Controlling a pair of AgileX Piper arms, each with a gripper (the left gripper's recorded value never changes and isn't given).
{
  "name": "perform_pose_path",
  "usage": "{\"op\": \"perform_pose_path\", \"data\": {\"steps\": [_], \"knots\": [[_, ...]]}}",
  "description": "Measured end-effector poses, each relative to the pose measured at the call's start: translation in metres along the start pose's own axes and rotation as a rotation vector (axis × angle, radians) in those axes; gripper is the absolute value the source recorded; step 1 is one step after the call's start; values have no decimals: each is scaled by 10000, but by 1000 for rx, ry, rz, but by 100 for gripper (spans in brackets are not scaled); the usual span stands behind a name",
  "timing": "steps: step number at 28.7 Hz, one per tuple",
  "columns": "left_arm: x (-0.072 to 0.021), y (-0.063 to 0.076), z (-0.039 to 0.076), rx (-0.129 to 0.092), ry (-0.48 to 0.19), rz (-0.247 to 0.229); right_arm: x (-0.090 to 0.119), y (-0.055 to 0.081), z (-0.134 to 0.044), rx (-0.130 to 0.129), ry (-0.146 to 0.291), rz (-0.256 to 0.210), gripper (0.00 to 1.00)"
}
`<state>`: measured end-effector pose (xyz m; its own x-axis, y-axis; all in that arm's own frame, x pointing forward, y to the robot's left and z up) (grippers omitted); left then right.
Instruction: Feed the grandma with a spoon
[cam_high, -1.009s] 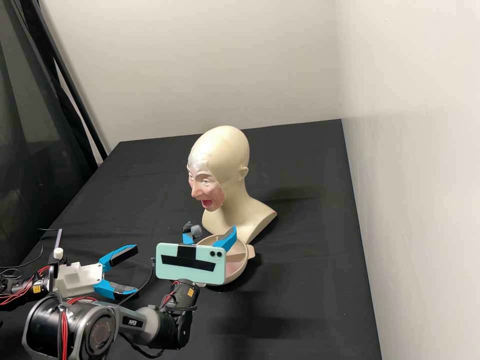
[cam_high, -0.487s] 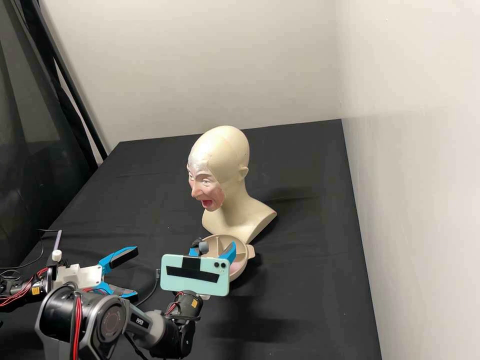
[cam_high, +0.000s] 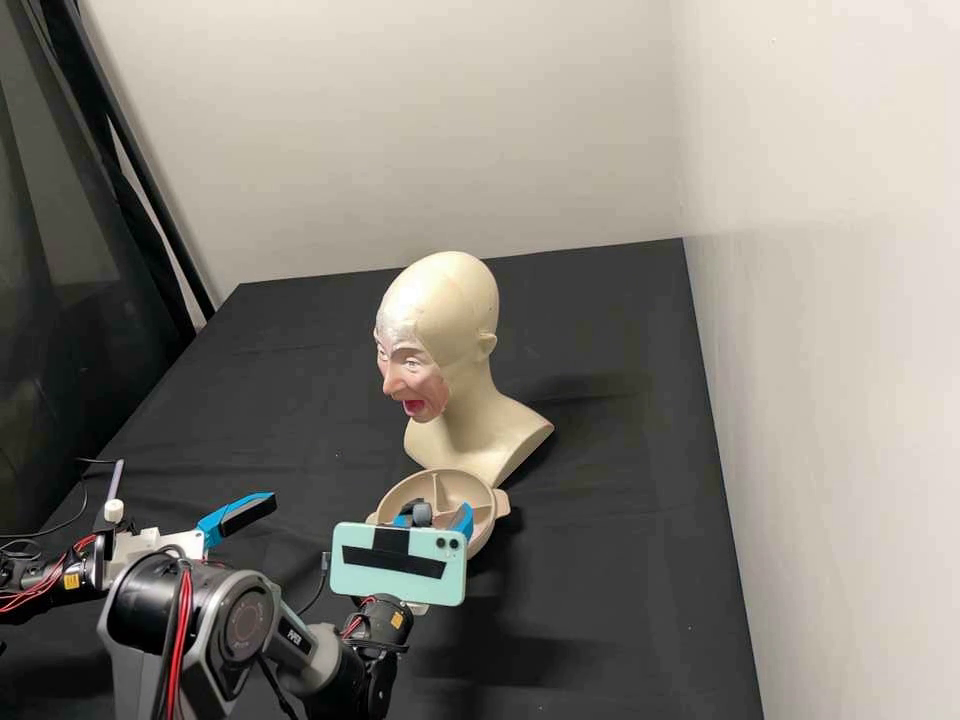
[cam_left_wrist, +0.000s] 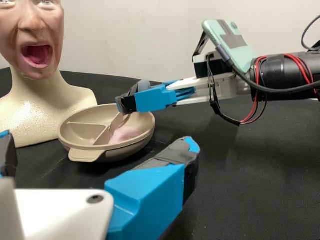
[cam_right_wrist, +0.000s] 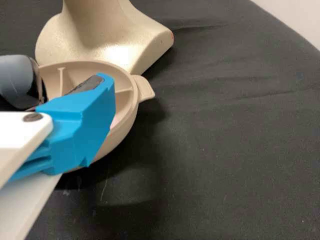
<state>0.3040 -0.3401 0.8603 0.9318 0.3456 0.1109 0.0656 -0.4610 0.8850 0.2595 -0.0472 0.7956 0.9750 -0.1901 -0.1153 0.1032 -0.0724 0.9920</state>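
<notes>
The grandma head (cam_high: 440, 345), a cream bust with an open red mouth (cam_left_wrist: 36, 54), stands mid-bench facing left. A beige divided bowl (cam_high: 478, 497) sits just in front of its base, with pink food (cam_left_wrist: 125, 134) in one compartment. My right gripper (cam_high: 433, 518) hangs over the bowl, shut on a spoon with a grey handle (cam_left_wrist: 143, 86); the pale spoon tip (cam_left_wrist: 116, 123) dips into the bowl beside the pink food. In the right wrist view the grey handle (cam_right_wrist: 17, 80) lies next to my blue finger (cam_right_wrist: 80, 125). My left gripper (cam_left_wrist: 95, 145) rests open near the bench's front left, short of the bowl.
A mint-green phone (cam_high: 400, 563) is mounted on the right arm's wrist. Red and black cables (cam_high: 40, 575) lie at the front left corner. A white wall (cam_high: 830, 400) bounds the bench on the right. Bare black bench (cam_high: 620, 560) lies right of the bowl.
My right gripper with the spoon has sunk down and back toward the bowl's near side, the phone dropping with it. The left gripper has stayed put.
</notes>
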Motion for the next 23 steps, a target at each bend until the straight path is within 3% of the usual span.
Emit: {"op": "perform_pose_path", "data": {"steps": [12,23], "knots": [[0,-11,41,-3,-13,-3,93,-49,82,-13,-28,-21,0],[18,-7,114,1,-35,-2,244,-152,76,-28,-21,-49,0]]}}
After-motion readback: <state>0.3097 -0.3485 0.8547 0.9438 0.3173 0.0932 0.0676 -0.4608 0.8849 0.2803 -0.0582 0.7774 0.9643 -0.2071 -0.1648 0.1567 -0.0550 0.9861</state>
